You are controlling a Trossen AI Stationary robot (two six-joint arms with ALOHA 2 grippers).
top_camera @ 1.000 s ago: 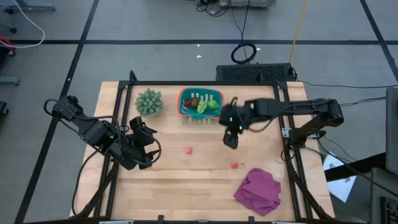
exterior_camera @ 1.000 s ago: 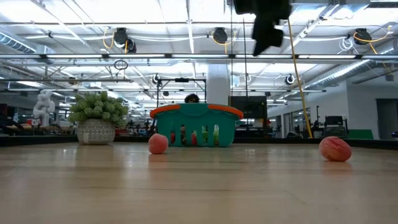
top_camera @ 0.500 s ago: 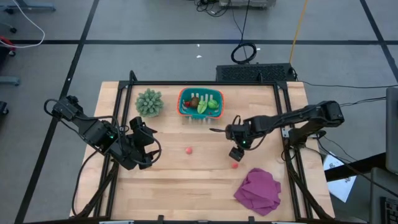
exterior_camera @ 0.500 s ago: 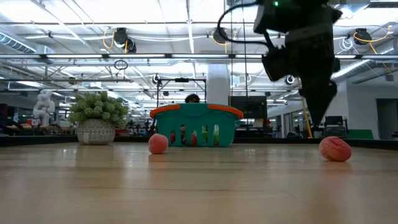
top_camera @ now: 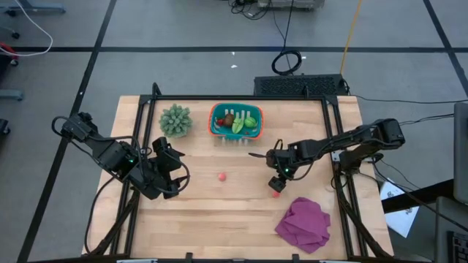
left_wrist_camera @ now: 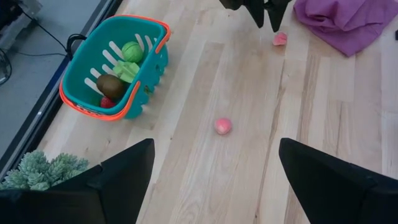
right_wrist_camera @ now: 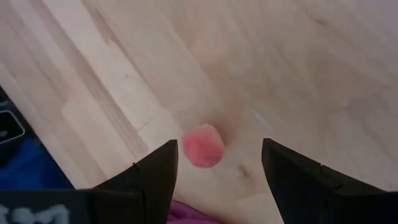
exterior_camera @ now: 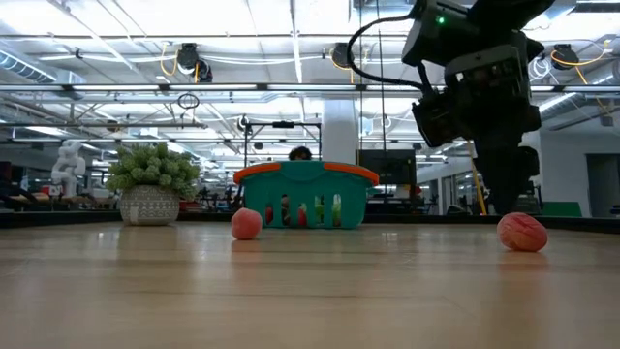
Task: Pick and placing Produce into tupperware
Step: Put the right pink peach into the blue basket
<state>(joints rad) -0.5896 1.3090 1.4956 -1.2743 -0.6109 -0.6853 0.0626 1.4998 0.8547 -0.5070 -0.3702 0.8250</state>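
While it had hung near the teal-blue slotted plastic tupperware (top_camera: 235,120) 1 second earlier, the right gripper (top_camera: 276,183) now stood spread, straddling the small red round toy fruit (right_wrist_camera: 203,148), ready to pinch.

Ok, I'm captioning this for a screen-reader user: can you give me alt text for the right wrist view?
A small red toy fruit lies on the light wooden table, framed between the right gripper's two dark open jaws, which do not touch it. A sliver of magenta cloth shows at the edge.
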